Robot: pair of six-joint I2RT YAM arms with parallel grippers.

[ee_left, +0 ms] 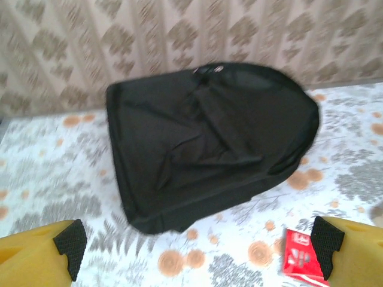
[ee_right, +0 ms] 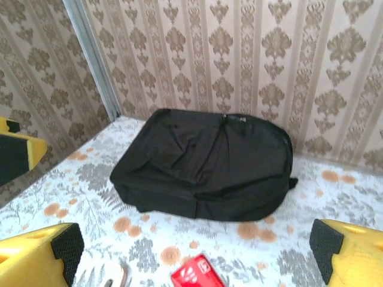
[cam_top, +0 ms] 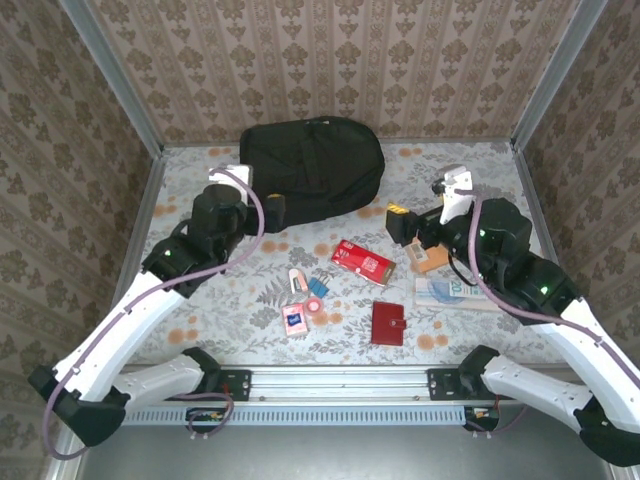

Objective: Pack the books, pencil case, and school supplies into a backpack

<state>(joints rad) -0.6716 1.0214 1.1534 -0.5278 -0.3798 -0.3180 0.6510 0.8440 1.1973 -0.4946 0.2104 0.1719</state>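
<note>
Farthest out from the large black fabric backpack (cam_top: 312,172), on its near side, lie a dark red square flat case (cam_top: 388,323) and a pink card with a blue square (cam_top: 294,320). Small blue binder clips (cam_top: 318,287) sit slightly closer to it, then a flat red rectangular book (cam_top: 362,261) and an orange-tan paperback (cam_top: 430,260). The left gripper (ee_left: 197,248) hovers just off the backpack's near-left corner, yellow fingers spread wide and empty. The right gripper (ee_right: 194,251), off its near-right side, is equally wide and empty. The backpack lies flat by the far wall.

Soft, even lighting; left wrist view slightly motion-blurred.
</note>
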